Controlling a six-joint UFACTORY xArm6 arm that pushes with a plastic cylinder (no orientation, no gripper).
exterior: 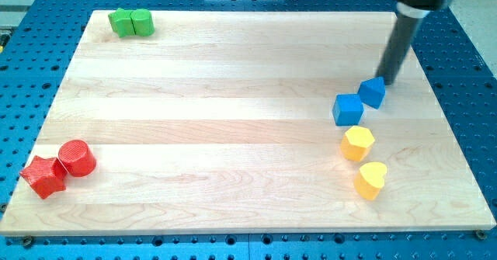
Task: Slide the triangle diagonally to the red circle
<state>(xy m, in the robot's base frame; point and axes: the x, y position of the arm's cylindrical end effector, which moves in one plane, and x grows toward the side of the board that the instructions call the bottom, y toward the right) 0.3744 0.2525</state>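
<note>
My end effector is a bare rod holding nothing; my tip (pixel 386 82) touches the top-right side of the blue triangle (pixel 373 93), at the desk's (pixel 233 97) right. Just beside it, lower left, sits a blue cube (pixel 348 109). The red circle (pixel 77 157) lies far off at bottom left.

The rod (pixel 400 46) is cut off by the view's top edge. My tip (pixel 386 82) sits just behind the smaller blue block (pixel 373 93), which hides its very end; whether they touch is unclear.
</note>
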